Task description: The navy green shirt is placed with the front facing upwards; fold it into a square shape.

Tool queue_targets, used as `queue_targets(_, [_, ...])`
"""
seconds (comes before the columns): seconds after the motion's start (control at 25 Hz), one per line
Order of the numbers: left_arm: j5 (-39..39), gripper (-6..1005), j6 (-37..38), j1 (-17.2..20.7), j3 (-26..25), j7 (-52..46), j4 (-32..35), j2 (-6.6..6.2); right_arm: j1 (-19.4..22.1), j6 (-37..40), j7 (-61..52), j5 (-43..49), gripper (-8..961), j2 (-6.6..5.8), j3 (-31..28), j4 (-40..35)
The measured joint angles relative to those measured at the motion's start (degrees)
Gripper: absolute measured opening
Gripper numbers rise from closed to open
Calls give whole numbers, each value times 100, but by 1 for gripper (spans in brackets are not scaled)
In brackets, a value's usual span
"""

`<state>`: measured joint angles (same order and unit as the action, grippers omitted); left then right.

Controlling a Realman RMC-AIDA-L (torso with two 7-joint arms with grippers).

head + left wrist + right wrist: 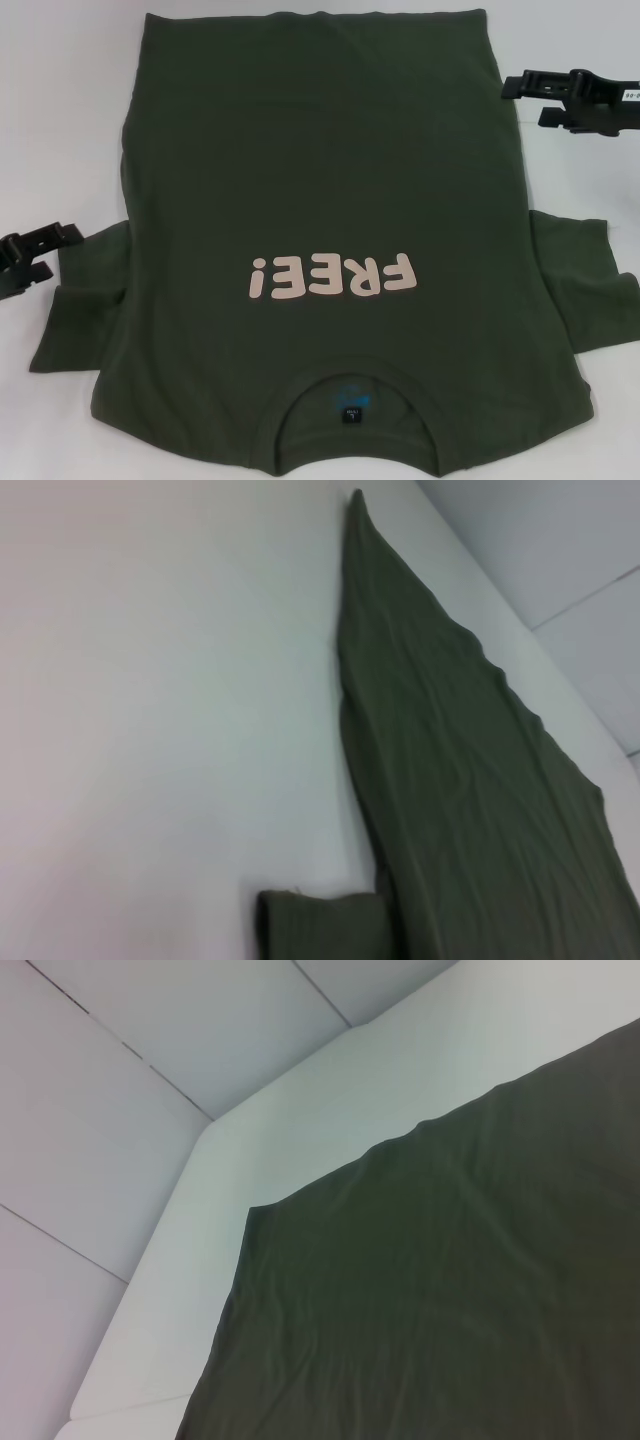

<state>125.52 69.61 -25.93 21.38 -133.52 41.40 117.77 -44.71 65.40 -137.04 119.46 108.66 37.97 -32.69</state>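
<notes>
You have the navy green shirt [320, 200] spread flat and face up on the white table [60, 120], filling most of the head view. It is a dark olive-green short-sleeved T-shirt, the cloth smooth with only faint creases.

Nearest the robot lies the ribbed crew neck [355, 385], and inside it a small neck label [352, 410] with blue print. Just beyond the neck, the pale pink "FREE!" lettering [330, 275] runs across the chest and reads upside down from the head camera. So the shirt's long axis runs straight away from the robot: collar at the near end, hem [315, 15] at the far end.

The 2 sleeves stick out to either side at about chest level. The left sleeve [85, 310] looks folded or bunched at its end, though you can't make that out surely here; the right sleeve [580, 285] looks much the same. In the left wrist view you see the shirt's long side edge [345, 680] on the table, with the sleeve's cuff [320, 925] close to the camera. The right wrist view shows a far corner [255, 1210] of the shirt lying flat near the table's edge.

The left gripper [25, 260] sits at the left sleeve's end, beside the cloth. The right gripper [560, 95] hangs farther off, just beside the shirt's right edge toward the hem. On both, the fingers are open.
</notes>
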Motion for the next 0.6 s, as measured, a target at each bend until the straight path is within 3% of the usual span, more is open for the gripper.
queue_targets(0.6, [69,843,5,137,124,155,-2,61,-7,2,-42,-11,945,-5,-31,-12])
